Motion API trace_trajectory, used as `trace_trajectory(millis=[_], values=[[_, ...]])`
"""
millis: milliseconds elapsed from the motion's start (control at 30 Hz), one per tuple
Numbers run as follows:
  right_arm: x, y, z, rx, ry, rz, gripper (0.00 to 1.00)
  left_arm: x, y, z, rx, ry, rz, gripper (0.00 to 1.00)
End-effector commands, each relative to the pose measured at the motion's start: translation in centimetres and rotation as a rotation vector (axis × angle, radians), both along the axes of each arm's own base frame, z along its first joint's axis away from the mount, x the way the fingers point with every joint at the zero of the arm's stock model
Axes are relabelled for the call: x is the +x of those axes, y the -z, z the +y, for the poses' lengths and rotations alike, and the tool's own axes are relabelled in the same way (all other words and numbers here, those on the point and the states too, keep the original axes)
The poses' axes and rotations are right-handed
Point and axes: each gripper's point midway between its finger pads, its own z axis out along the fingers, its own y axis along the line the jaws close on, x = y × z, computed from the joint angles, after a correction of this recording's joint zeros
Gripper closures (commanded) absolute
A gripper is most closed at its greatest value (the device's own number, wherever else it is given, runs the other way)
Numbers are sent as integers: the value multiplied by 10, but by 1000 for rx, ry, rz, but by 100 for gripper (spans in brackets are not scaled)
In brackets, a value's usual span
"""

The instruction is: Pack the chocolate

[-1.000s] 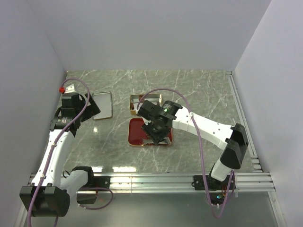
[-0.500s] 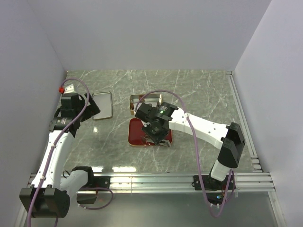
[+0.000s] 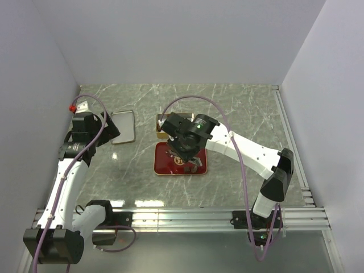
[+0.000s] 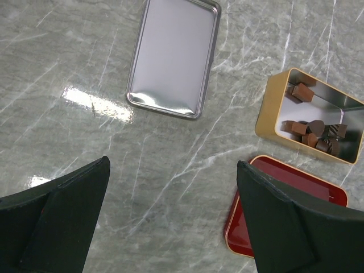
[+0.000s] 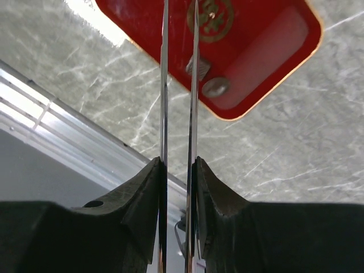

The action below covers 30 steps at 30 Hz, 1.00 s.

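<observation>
Though illegible, gold emblem [image 5: 209, 20] on tray [image 5: 273, 48]

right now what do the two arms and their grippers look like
Both arms have white links and black joint housings, the left arm and right arm each trailing a mauve cable. A green light glows on the right wrist. The left gripper and right gripper have black, wedge-shaped fingers.

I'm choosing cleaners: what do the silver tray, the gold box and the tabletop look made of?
Silver tray: likely metal, satin sheen, rolled rim. Gold box: probably tin, gold outside, reflective silver inside. Tabletop: marble or marble-look laminate, polished; pale veins, lamp glare.
</observation>
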Motion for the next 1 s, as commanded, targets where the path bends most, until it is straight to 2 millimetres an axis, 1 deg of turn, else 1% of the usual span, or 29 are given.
trace_trajectory(millis=[0,100,133,200,233,400,467,567,800,867,900,967], values=[[23,-14,-12,1,66,-60,69,-1,-9,4,9,-14,-40,1],[39,-17,-18,19,104,-80,69,-2,-9,4,12,-13,-40,1],[49,-22,-21,38,129,-92,69,-2,-11,4,13,-15,-44,1],[62,-27,-23,58,153,-109,69,-2,-11,4,13,-15,-46,1],[73,-31,-26,71,180,-118,69,-1,-13,4,13,-15,-49,0],[106,-43,-28,124,220,-163,69,1,-15,4,9,-14,-54,1],[116,-43,-27,139,231,-167,69,2,-16,4,10,-13,-55,1],[127,-42,-21,153,233,-171,69,2,-18,4,15,-13,-56,1],[143,-26,-13,163,263,-170,68,-1,-15,4,15,-13,-49,1],[146,-27,-13,164,276,-171,67,-2,-14,4,14,-10,-44,0],[148,-26,-11,164,280,-168,66,-2,-14,4,12,-10,-44,1],[150,-29,-10,171,280,-173,63,-1,-14,4,12,-10,-44,1]])
